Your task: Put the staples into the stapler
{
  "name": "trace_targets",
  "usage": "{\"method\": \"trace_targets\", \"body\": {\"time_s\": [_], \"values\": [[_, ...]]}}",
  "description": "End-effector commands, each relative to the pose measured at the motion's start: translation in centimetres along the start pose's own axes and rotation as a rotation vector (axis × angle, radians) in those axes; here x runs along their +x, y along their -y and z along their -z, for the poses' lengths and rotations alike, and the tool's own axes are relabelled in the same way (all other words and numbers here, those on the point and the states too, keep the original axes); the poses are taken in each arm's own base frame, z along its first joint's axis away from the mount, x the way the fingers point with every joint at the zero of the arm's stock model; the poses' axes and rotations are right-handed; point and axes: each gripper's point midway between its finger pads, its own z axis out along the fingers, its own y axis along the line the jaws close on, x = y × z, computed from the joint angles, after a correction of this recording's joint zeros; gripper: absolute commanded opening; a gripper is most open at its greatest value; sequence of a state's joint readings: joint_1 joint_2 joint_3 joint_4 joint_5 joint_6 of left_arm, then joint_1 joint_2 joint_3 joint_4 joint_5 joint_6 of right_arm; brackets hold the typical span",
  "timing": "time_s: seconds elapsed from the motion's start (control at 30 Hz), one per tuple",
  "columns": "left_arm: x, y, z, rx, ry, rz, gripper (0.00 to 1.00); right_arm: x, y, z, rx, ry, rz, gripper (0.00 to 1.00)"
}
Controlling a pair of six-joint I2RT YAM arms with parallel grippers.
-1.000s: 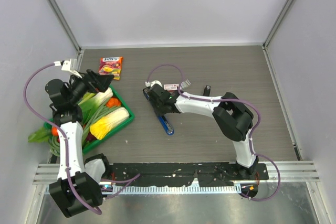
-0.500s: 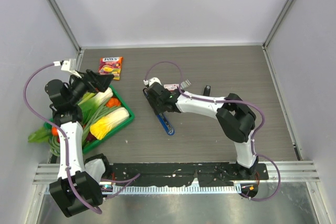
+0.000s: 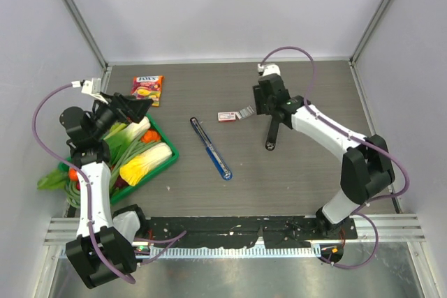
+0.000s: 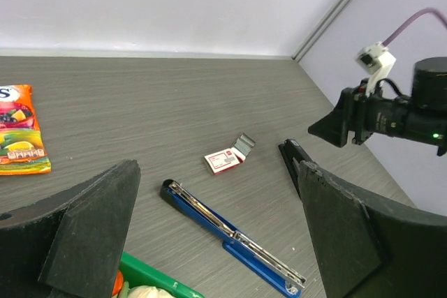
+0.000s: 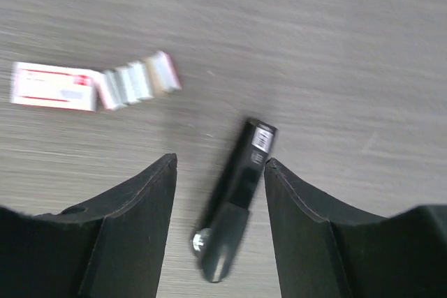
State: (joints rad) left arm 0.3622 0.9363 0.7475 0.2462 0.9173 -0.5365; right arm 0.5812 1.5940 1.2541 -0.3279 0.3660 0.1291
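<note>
The blue stapler [image 3: 211, 149] lies opened out flat at mid-table, its silver rail up; it also shows in the left wrist view [image 4: 230, 239]. The silvery staples [image 3: 245, 112] lie beside a small red-and-white box [image 3: 225, 116], and show in the right wrist view [image 5: 133, 82] and the left wrist view [image 4: 244, 144]. My right gripper [image 3: 271, 111] is open and empty, hovering above a black stapler [image 5: 237, 197], right of the staples. My left gripper [image 3: 134, 107] is open and empty over the far end of the green tray.
The black stapler [image 3: 271, 134] lies right of the box. A green tray [image 3: 165, 163] of vegetables stands at the left. An orange candy packet [image 3: 147, 89] lies at the back left. Grey walls enclose the table on three sides.
My right gripper has left the blue stapler and swung back and right to above the black stapler. The blue stapler now lies uncovered. The left arm has not moved.
</note>
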Motion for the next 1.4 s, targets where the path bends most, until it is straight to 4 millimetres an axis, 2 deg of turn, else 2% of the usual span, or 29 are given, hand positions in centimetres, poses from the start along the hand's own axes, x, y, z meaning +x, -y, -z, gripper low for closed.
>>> {"method": "trace_targets", "body": {"time_s": [0.0, 0.07, 0.23, 0.33, 0.37, 0.47, 0.7, 0.9, 1.07, 1.17, 1.23, 1.3, 1.37], "values": [[-0.8, 0.8, 0.1, 0.034, 0.030, -0.031, 1.00, 6.5, 3.6, -1.3, 0.077, -0.191, -0.028, 0.59], [-0.8, 0.8, 0.2, 0.035, 0.033, -0.035, 1.00, 7.7, 4.1, -1.3, 0.071, -0.216, -0.066, 0.60], [-0.8, 0.9, 0.3, 0.035, 0.034, -0.036, 1.00, 9.3, 6.1, -1.5, 0.057, -0.273, -0.165, 0.62], [-0.8, 0.9, 0.2, 0.035, 0.037, -0.038, 1.00, 10.7, 5.8, -1.6, 0.016, -0.307, -0.216, 0.63], [-0.7, 0.8, 0.2, 0.032, 0.037, -0.037, 1.00, 11.1, 5.1, -1.7, -0.024, -0.312, -0.235, 0.63], [-0.6, 0.7, 0.2, 0.032, 0.036, -0.039, 1.00, 10.3, 4.6, -1.6, -0.052, -0.295, -0.264, 0.64], [-0.4, 0.3, 0.1, 0.026, 0.036, -0.035, 1.00, 10.3, 3.5, -1.8, -0.101, -0.308, -0.302, 0.66], [-0.2, 0.2, 0.0, 0.027, 0.035, -0.034, 1.00, 11.0, 3.3, -1.5, -0.109, -0.330, -0.306, 0.68], [-0.1, -0.1, 0.0, 0.021, 0.037, -0.032, 1.00, 12.3, 2.1, -1.0, -0.163, -0.346, -0.299, 0.71], [-0.1, 0.0, 0.0, 0.022, 0.037, -0.035, 1.00, 12.2, 1.7, -0.9, -0.160, -0.339, -0.264, 0.71], [0.0, -0.2, 0.0, 0.019, 0.037, -0.034, 1.00, 12.1, 1.2, -0.7, -0.170, -0.338, -0.243, 0.71], [0.0, -0.2, 0.0, 0.017, 0.037, -0.033, 1.00, 12.0, 1.6, -0.7, -0.131, -0.326, -0.205, 0.69], [0.1, -0.2, 0.0, 0.018, 0.035, -0.030, 1.00, 11.7, 1.5, -0.7, -0.112, -0.318, -0.175, 0.59]]}}
